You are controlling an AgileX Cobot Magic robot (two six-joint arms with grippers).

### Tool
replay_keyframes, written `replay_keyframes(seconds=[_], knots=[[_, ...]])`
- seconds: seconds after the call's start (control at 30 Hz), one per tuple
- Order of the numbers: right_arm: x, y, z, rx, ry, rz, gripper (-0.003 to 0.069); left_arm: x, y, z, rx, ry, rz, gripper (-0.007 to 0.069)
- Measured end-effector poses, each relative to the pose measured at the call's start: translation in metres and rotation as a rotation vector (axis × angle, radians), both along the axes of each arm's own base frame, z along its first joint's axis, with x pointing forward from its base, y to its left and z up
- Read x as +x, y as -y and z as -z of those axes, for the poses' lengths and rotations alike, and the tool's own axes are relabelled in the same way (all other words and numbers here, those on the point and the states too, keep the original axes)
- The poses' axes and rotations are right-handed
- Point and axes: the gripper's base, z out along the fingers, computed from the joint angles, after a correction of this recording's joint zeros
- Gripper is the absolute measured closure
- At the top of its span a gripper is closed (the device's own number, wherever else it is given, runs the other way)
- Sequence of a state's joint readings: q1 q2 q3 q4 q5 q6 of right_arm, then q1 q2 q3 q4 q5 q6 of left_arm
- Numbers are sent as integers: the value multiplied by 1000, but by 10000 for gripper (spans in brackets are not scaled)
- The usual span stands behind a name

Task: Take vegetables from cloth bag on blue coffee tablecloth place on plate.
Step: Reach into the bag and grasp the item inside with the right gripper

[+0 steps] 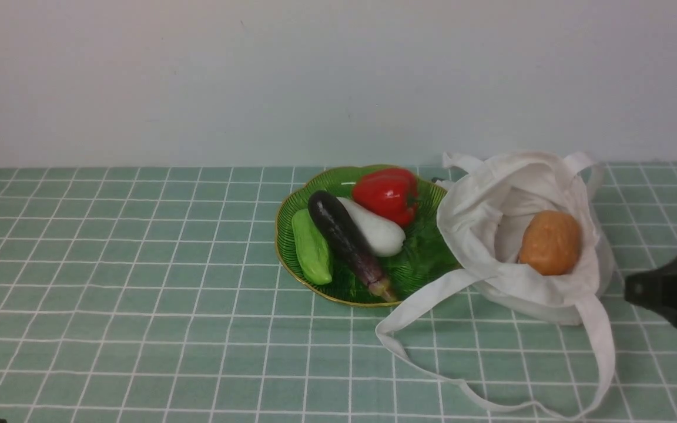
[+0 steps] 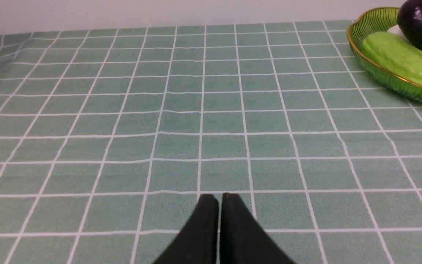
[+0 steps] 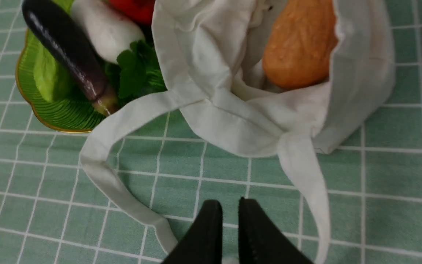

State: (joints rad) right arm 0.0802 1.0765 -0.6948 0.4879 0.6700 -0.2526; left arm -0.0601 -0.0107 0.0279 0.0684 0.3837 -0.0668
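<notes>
Orange-brown potato point(image 1: 550, 242) inside open white cloth bag point(image 1: 468, 223), on checked tablecloth point(image 1: 138, 264); bag against green plate point(image 1: 284, 220) carrying red pepper point(image 1: 386, 192), white eggplant point(image 1: 376, 230), purple eggplant point(image 1: 341, 235), green gourd point(image 1: 312, 247). Right jaws slightly parted, empty, raised near bag. Left jaws pressed together, empty, over bare tablecloth.

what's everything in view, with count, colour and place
potato: 1, orange-brown, inside the bag
bag: 1, white, right of plate
plate: 1, green, gold rim, mid tablecloth
pepper: 1, red, on plate
white eggplant: 1, white, on plate
purple eggplant: 1, dark purple, on plate
cucumber: 1, light green, on plate
leaves: some, green, on plate
tablecloth: 1, pale green checked, under everything
left hand: 1, black, shut, over tablecloth
right hand: 1, black, slightly open, near bag straps
</notes>
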Motion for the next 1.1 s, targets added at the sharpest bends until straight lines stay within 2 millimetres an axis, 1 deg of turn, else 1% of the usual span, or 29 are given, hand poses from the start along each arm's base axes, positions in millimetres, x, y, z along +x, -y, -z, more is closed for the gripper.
replay_keyframes(seconds=[0.03,0.07,0.1,0.17,0.2,0.23,0.27,0.33,0.37,0.43,0.47,0.5,0.57,0.63,0.7,0.8,0.87,0.97,1.0,1.1], knots=[[14,-3,3,2,-28,-22,560,0,0,0,0,0,0,632],[21,-4,4,-2,-39,-39,532,0,0,0,0,0,0,632],[37,-7,8,-4,-67,-63,480,0,0,0,0,0,0,632],[56,-11,12,-8,-90,-81,415,0,0,0,0,0,0,632],[68,-13,16,-11,-104,-88,356,0,0,0,0,0,0,632],[79,-15,19,-13,-117,-93,314,0,0,0,0,0,0,632],[86,-16,20,-14,-119,-95,289,0,0,0,0,0,0,632],[107,-18,33,-21,-156,-99,202,0,0,0,0,0,0,632],[108,-18,34,-23,-158,-99,202,0,0,0,0,0,0,632],[131,-18,49,-51,-197,-96,104,0,0,0,0,0,0,632],[137,-18,53,-60,-208,-92,83,0,0,0,0,0,0,632],[138,-17,54,-63,-211,-90,79,0,0,0,0,0,0,632],[152,-15,64,-103,-236,-67,41,0,0,0,0,0,0,632],[161,-12,72,-123,-264,-18,27,0,0,0,0,0,0,632],[164,-10,74,-131,-268,12,24,0,0,0,0,0,0,632],[172,-5,80,-147,-260,100,22,0,0,0,0,0,0,632],[174,-4,83,-149,-254,120,22,0,0,0,0,0,0,632],[178,-3,91,-150,-255,146,22,0,0,0,0,0,0,632],[180,-3,97,-148,-258,155,22,0,0,0,0,0,0,632],[185,-3,108,-141,-256,169,23,0,0,0,0,0,0,632]])
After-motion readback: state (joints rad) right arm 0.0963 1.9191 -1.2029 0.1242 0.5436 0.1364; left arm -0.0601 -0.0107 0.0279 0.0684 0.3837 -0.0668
